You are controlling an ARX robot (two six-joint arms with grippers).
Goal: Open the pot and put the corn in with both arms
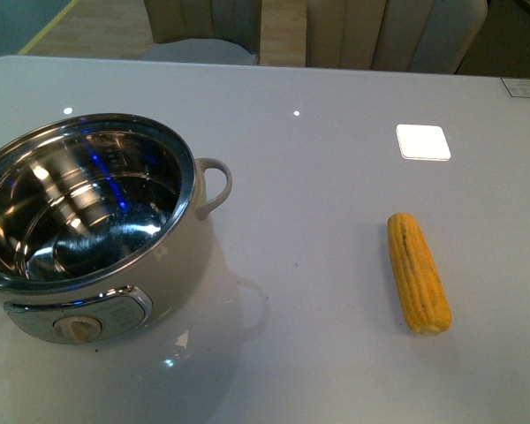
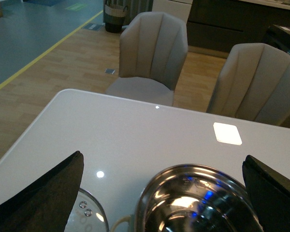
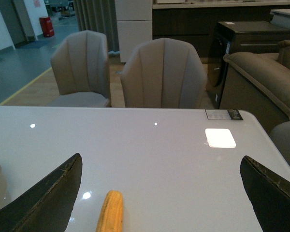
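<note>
The cream pot point(image 1: 88, 221) stands open at the table's left, its steel inside empty, loop handle to the right, dial at the front. It also shows in the left wrist view point(image 2: 198, 203). The glass lid point(image 2: 89, 215) lies on the table beside the pot, seen only in the left wrist view. The yellow corn point(image 1: 418, 270) lies on the table at the right, and also shows in the right wrist view point(image 3: 111, 212). My left gripper point(image 2: 166, 193) is open above the pot. My right gripper point(image 3: 162, 193) is open above the table near the corn. Neither arm shows in the front view.
The white table point(image 1: 318, 177) has a bright light patch point(image 1: 423, 141) at the back right. Beige chairs point(image 3: 162, 72) stand behind the far edge, and a sofa point(image 3: 261, 82) stands to the right.
</note>
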